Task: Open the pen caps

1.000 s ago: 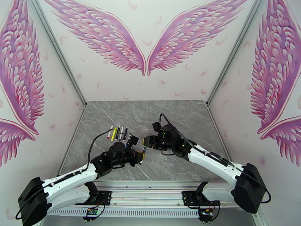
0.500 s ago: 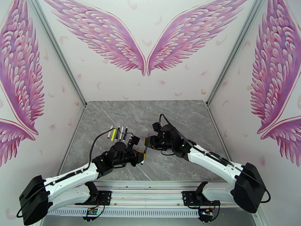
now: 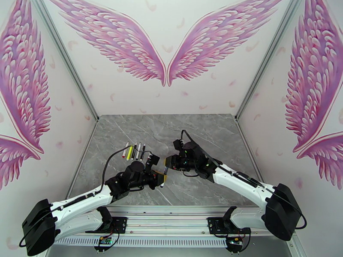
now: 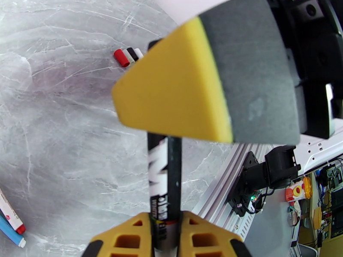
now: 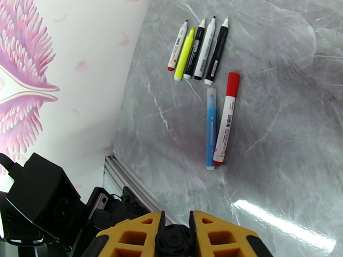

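- Bench [image 3: 206,133]: grey marble, walled by winged panels [image 3: 128,61] on the left, far and right sides; a metal rail [image 3: 171,210] runs along the near edge. You have open surface across the far half and the right side.
- Five pens [image 5: 199,48] lie in a tight row toward the left wall, tips pointing away from the arms. A blue pen [image 5: 210,129] and a red-capped pen [image 5: 225,121] lie side by side, touching, just nearer than that row.
- Three loose caps [image 4: 127,56], red, black and white, sit together on the bench, well apart from the pens.
- Left gripper [image 4: 165,219]: fingers drawn together, clamped on the barrel of a black pen [image 4: 165,168] with white lettering. The pen is off the bench.
- Right gripper [image 5: 176,217]: fingers pressed in on the round black end [image 5: 175,241] of that pen. In the left wrist view its yellow and grey pad covers the pen's far end.
- Arms: both reach inward from the near corners, forearms angled toward each other. The grippers meet nose to nose at mid-bench, the pen bridging them, your left one slightly nearer the rail.
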